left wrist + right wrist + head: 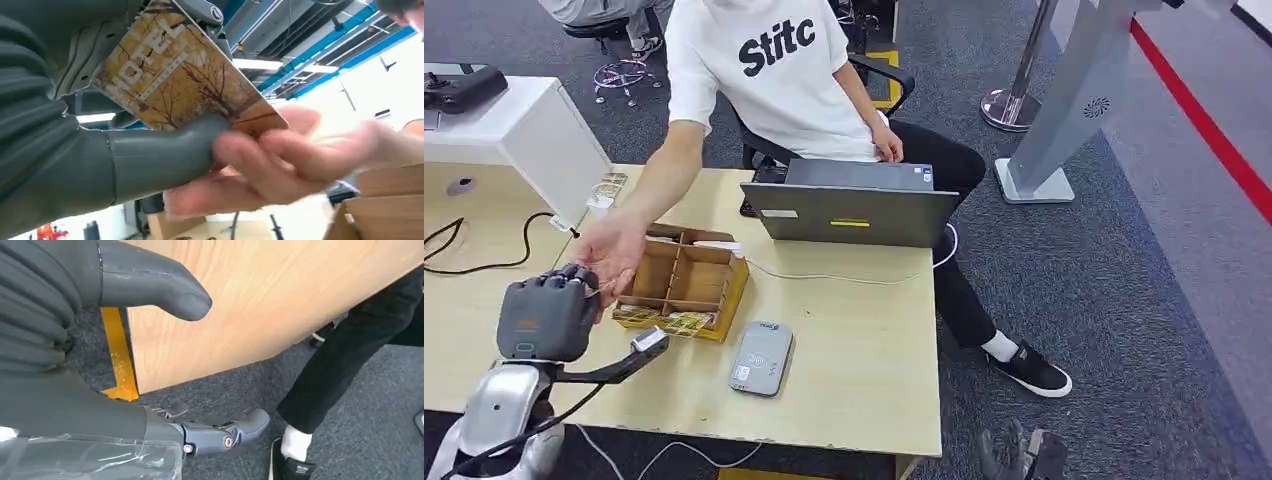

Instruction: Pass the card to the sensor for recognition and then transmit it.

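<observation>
1. The left hand (546,316) is raised over the near left part of the wooden table (864,340), and a card (185,75) printed with bare trees and the word "HOTEL" is pinched between its thumb and fingers, as seen in the left wrist view.
2. The far end of the card is touched by a person's hand (612,252), reached across from the other side of the table; in the left wrist view the person's fingers are blurred and lie against the card's edge and the robot's thumb.
3. A grey sensor (761,358) is laid flat on the table, near the front edge, just right of a compartmented wooden box (682,285).
4. More cards are seen in the box's nearest compartment.
5. A laptop (852,205) is set to the right of the box, a little further back, with its lid turned toward the robot.
6. The right hand (150,355) is hung low beside the table's edge over grey carpet, with thumb and fingers spread apart and nothing held between them.
</observation>
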Tool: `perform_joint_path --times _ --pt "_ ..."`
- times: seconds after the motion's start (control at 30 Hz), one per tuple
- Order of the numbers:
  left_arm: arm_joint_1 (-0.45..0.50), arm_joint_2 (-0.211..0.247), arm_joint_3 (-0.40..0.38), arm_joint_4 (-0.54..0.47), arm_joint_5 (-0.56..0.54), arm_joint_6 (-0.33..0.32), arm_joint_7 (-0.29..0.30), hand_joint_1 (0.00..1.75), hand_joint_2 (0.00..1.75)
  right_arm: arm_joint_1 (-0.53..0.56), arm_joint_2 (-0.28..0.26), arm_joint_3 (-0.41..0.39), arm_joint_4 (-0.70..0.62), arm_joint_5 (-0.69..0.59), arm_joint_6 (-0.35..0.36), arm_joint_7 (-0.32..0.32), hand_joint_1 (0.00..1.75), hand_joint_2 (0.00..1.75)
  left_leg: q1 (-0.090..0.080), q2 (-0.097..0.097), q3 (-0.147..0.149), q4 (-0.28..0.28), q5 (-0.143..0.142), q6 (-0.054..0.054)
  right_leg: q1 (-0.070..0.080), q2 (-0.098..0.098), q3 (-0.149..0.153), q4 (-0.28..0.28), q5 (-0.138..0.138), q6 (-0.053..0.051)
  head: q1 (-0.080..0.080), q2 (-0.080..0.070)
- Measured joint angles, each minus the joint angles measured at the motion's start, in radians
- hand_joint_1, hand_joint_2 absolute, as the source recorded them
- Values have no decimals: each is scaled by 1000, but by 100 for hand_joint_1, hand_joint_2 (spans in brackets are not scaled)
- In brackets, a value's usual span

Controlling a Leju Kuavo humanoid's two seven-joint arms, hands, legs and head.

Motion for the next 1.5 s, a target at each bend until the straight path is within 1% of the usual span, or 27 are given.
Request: perform_joint_path --times 0.2,0.43,0.57,0.63,0.67,0.73,0.8,1.07,1.3,1.43,1.5 --pt "-21 -38 -88 0 29 0 -26 175 175 1 0 24 0 -14 -13 -2 0 175 0 1 -1 0 0 0 0 1 -1 0 1 1 0 0" --pt "-45 -115 -225 5 126 -35 -68 175 175 0 2 50 0 -18 -28 -3 0 175 -1 0 -2 0 0 0 0 1 -2 0 1 1 0 0" --pt "-52 -146 -271 19 143 -37 -68 175 175 0 3 61 0 -19 -31 -4 0 175 0 0 -2 0 0 0 0 0 -3 0 1 1 0 0" --pt "-53 -161 -296 30 154 -57 -75 175 175 1 3 70 0 -28 -28 -3 0 175 0 0 -3 0 0 0 0 1 -3 0 1 1 0 0" --pt "-54 -168 -307 41 159 -84 -76 175 175 1 3 72 0 -30 -26 0 0 175 0 0 -3 0 0 0 0 0 -3 0 1 1 0 0" --pt "-54 -174 -329 75 167 -144 -63 175 175 1 3 79 0 -34 -24 3 0 175 0 1 -3 0 0 0 0 1 -3 0 1 1 0 0" --pt "-54 -174 -345 113 172 -178 -50 175 175 0 3 90 0 -38 -23 5 0 175 0 1 -3 0 0 0 0 1 -4 0 1 1 0 0" --pt "-55 -174 -364 171 177 -192 -44 175 175 0 3 101 0 -41 -22 7 0 175 0 1 -4 0 0 0 0 1 -4 0 1 1 0 0" --pt "-56 -174 -366 193 177 -192 -44 175 175 1 3 108 0 -42 -22 7 0 175 0 1 -4 0 0 0 0 1 -4 0 1 1 0 0" --pt "-56 -172 -366 202 169 -232 -13 175 175 1 3 115 0 -46 -18 13 0 175 0 1 -4 0 0 0 0 1 -4 0 1 1 0 0" --pt "-56 -172 -366 210 162 -235 -5 175 175 0 3 120 0 -47 -17 16 0 175 0 1 -4 0 0 0 0 1 -4 0 1 1 0 0"
